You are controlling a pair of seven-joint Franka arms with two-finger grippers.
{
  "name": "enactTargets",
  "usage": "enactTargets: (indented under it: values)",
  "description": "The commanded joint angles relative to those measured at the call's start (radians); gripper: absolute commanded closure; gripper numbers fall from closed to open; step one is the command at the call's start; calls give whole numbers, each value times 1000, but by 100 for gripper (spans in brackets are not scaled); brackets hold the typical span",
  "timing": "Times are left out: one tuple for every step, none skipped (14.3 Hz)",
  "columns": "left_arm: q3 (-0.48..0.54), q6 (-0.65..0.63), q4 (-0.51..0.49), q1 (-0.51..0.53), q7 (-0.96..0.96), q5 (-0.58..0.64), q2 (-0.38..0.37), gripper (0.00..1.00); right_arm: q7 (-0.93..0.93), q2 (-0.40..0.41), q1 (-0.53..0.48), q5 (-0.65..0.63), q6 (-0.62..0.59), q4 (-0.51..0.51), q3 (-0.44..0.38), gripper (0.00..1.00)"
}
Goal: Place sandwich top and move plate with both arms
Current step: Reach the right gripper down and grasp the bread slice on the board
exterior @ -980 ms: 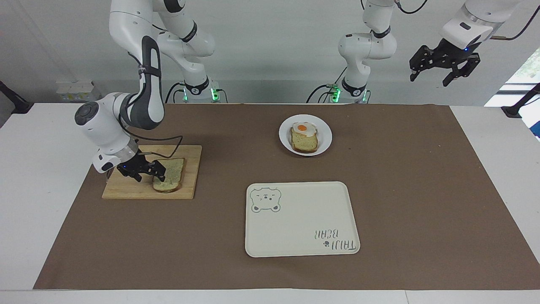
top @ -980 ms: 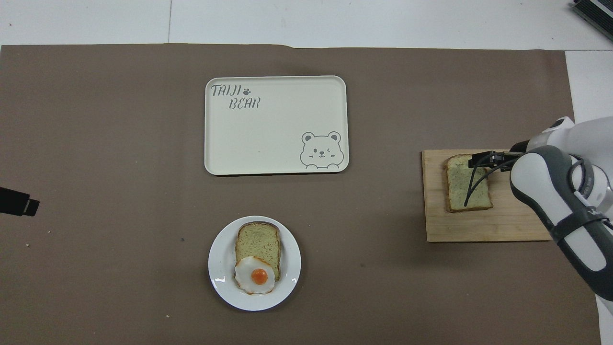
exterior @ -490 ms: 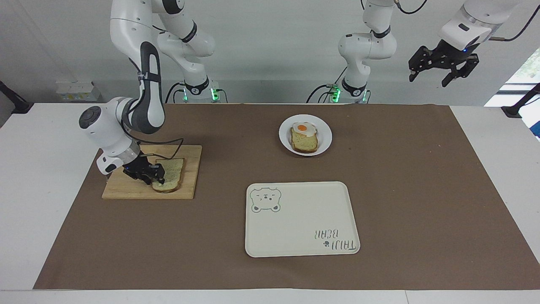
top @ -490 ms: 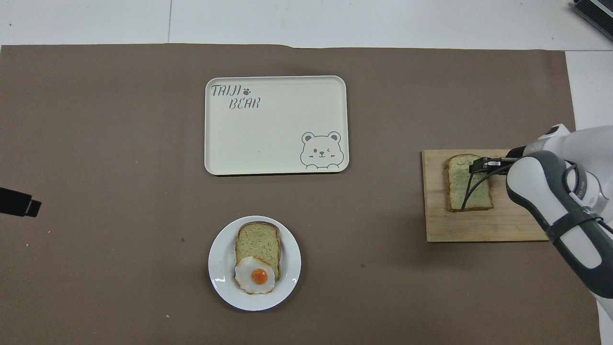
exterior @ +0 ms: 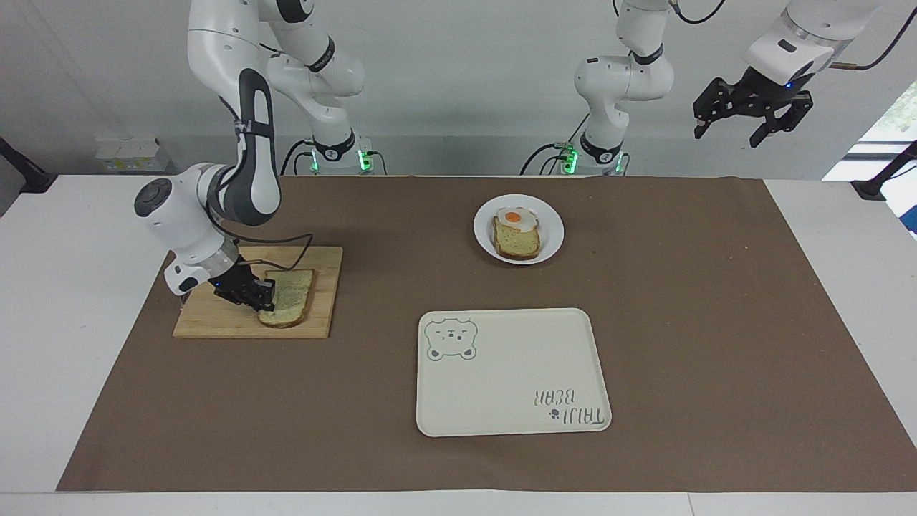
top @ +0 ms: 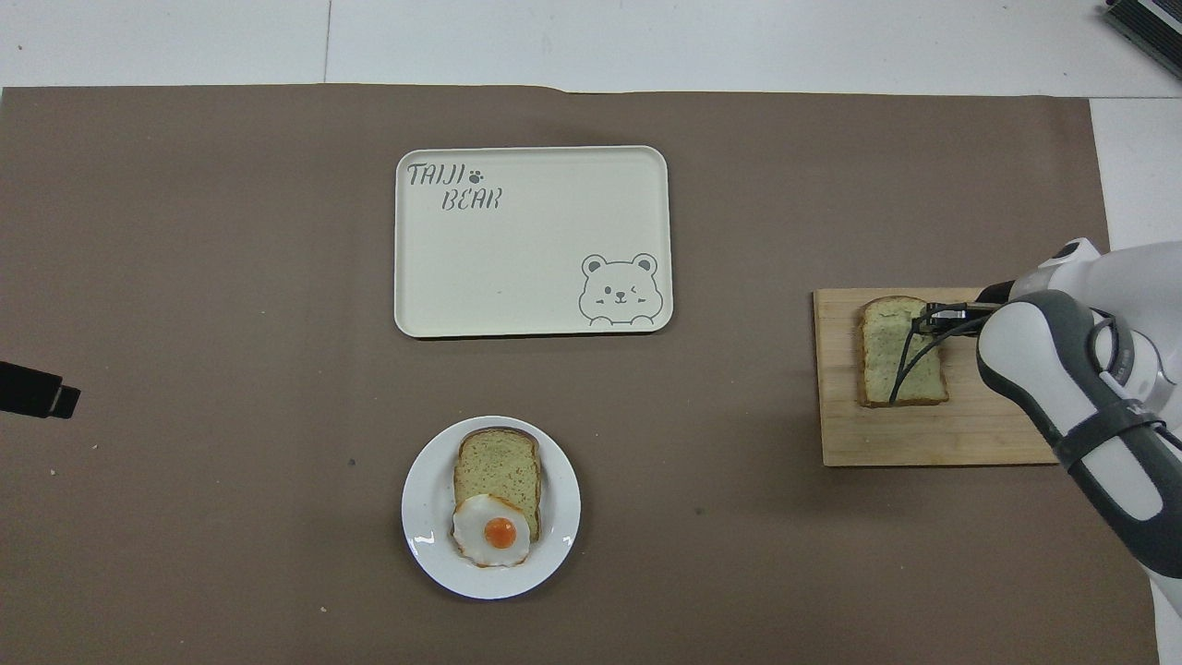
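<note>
On brown paper, right end effector [exterior: 265, 301] pinches sandwich top [exterior: 290, 306]; left end effector [exterior: 752, 118] waits open.

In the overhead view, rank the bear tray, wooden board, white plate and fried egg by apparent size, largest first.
1. bear tray
2. wooden board, though the right arm hides part of it, so its full extent is unsure
3. white plate
4. fried egg, lying on the bread on the plate

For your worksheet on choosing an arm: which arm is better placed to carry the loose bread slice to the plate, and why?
Right. The right gripper is shut on the sandwich top on the wooden board; the left gripper waits raised and open, off the mat's edge, away from the plate.
</note>
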Motion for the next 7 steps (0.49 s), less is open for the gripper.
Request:
enactTargets:
  values:
    - [9, 4, -31, -14, -7, -8, -29, 0, -12, 0, 9, 10, -54, 17, 5, 100]
    - [9, 4, -31, -14, -7, -8, -29, 0, -34, 1, 9, 1, -76, 29, 5, 100]
    - [9, 4, -31, -14, -7, -8, -29, 0, -51, -5, 9, -5, -93, 37, 5, 100]
    - [9, 4, -31, -14, -7, -8, -29, 0, -55, -15, 9, -10, -106, 46, 5, 100]
    - [9, 4, -31, -14, -7, -8, -29, 0, -54, -23, 10, -28, -135, 66, 5, 100]
    - [9, 4, -31, -14, -7, -8, -29, 0, -52, -35, 10, -43, -174, 90, 5, 100]
    - [9, 4, -31, -14, -7, -8, -29, 0, -52, -46, 9, -48, -221, 116, 5, 100]
